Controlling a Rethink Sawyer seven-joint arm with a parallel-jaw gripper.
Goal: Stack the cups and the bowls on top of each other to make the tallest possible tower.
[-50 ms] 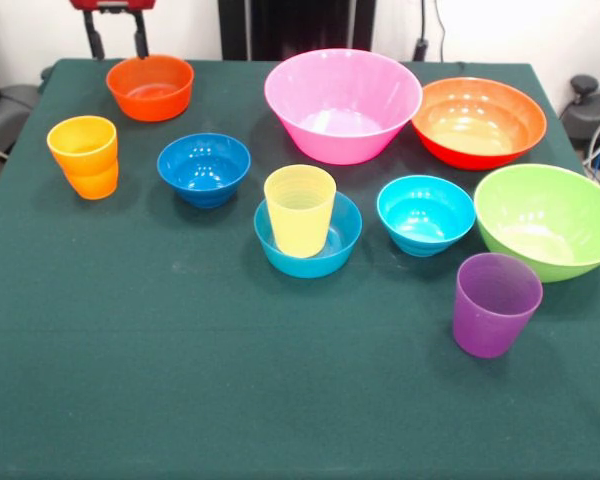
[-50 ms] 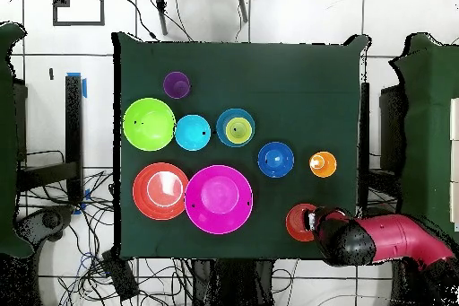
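The yellow cup point(image 1: 299, 210) stands upright inside the mid-blue small bowl point(image 1: 302, 266) near the table's middle, which makes a low tower point(image 2: 236, 127). The orange cup point(image 1: 84, 156) is at the left and the purple cup point(image 1: 496, 304) at the front right. The dark blue bowl point(image 1: 204, 168) and the cyan bowl point(image 1: 426, 214) flank the tower. At the back stand the pink bowl point(image 1: 342, 105), the large orange-red bowl point(image 1: 478, 122) and the small orange-red bowl point(image 1: 151, 87). The lime green bowl point(image 1: 550, 220) is at the right. My gripper point(image 1: 118, 40) hangs open and empty above the left rim of the small orange-red bowl.
The dark green cloth table point(image 1: 180, 380) has bare room along its front half. In the overhead view the red arm point(image 2: 385, 240) reaches in over the table's edge beside the small orange-red bowl point(image 2: 300, 222). Cables and chairs surround the table.
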